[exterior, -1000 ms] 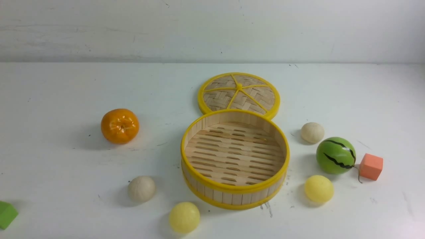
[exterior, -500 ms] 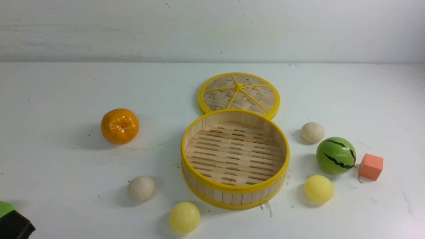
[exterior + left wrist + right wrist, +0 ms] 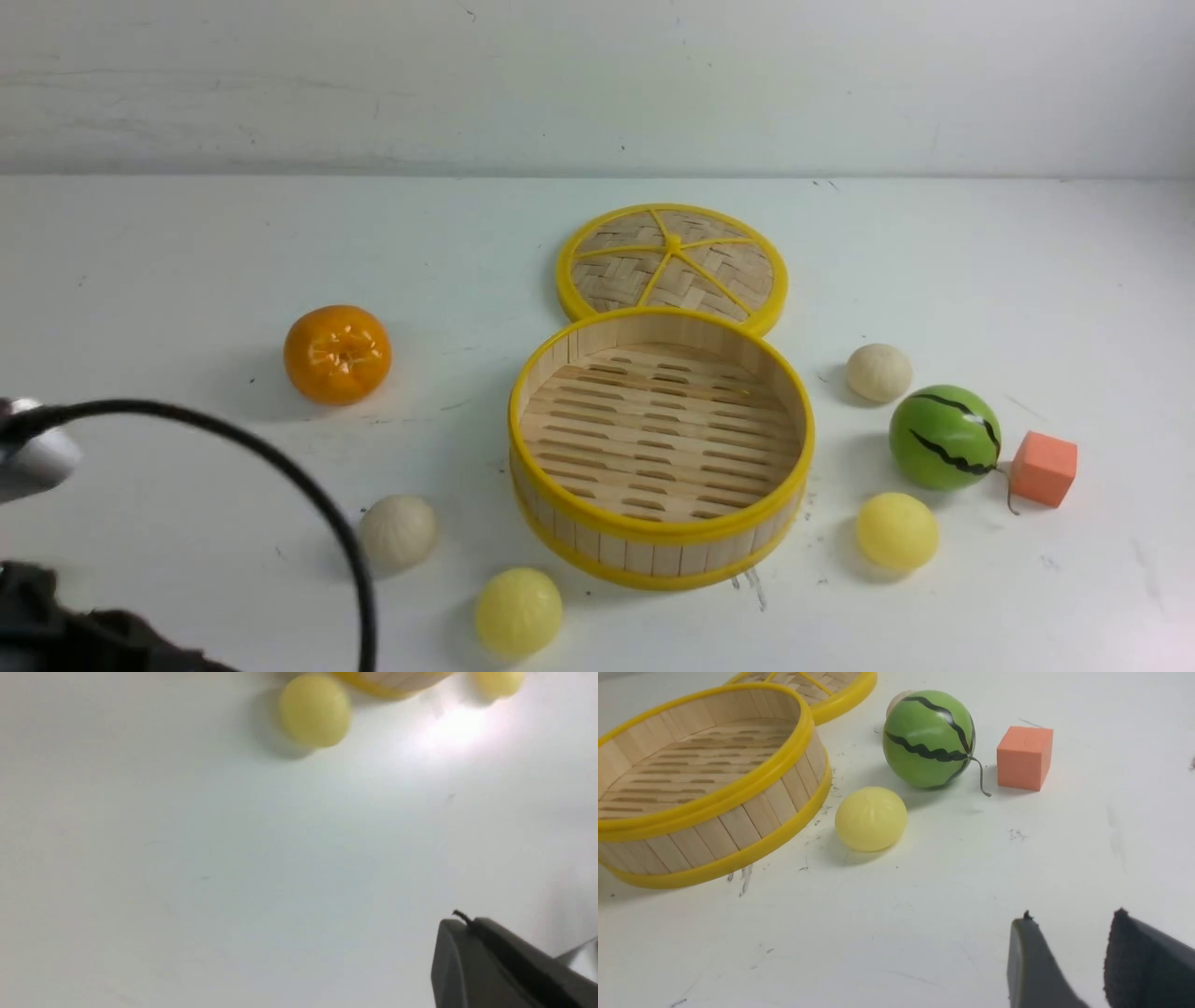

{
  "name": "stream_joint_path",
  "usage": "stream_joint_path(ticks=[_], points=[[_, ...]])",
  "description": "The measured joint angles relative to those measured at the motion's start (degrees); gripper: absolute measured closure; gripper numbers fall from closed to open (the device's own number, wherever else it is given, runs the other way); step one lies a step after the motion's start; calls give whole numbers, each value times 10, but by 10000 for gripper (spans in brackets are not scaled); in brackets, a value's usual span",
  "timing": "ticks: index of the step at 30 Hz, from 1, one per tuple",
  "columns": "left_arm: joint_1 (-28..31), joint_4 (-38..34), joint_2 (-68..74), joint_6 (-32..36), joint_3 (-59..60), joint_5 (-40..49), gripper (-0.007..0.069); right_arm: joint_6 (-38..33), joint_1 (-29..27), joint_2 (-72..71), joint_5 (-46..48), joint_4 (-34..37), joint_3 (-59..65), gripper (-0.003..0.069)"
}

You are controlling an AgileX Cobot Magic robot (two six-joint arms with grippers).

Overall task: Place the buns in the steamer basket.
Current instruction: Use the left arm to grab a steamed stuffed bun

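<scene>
Front view: the round bamboo steamer basket with yellow rims sits at centre frame on the white table, its slatted floor bare; a flat woven lid with yellow spokes lies just above it in the frame; all four buns lie on the table outside the basket: a matte off-white bun at its lower left, a smooth pale yellow bun below its left edge, a second off-white bun to its right, a second pale yellow bun at its lower right; a glossy orange tangerine sits well apart at left; a green black-striped watermelon ball stands between the two right-hand buns, with an orange cube just beside it; the left arm and a looping black cable fill the lower left corner.

Left wrist view, blurred: the left gripper shows at lower right, jaws pressed together with nothing between them; the smooth pale yellow bun sits at top centre; a strip of basket wall crosses the top edge.

Right wrist view: the right gripper shows at lower right, its two dark fingers parted over bare table and grasping nothing; the second pale yellow bun lies just beside the basket's wall at centre; the watermelon ball and the cube stand above it.
</scene>
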Motion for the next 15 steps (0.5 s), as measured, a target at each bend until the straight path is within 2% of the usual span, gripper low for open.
stream_joint_path(ticks=[2, 4, 6, 7, 8, 10, 15], points=[[-7, 13, 103, 18, -34, -17, 638, 0, 0, 0, 0, 0, 0, 419], [-20, 13, 137, 20, -47, -22, 638, 0, 0, 0, 0, 0, 0, 419], [-86, 13, 202, 22, -80, -38, 638, 0, 0, 0, 0, 0, 0, 419], [-93, 13, 206, 22, -80, -39, 638, 0, 0, 0, 0, 0, 0, 419], [-141, 18, 228, 18, -97, -53, 638, 0, 0, 0, 0, 0, 0, 419], [-214, 41, 253, -13, -130, -74, 638, 0, 0, 0, 0, 0, 0, 419], [-320, 130, 305, -102, -192, -80, 638, 0, 0, 0, 0, 0, 0, 419]])
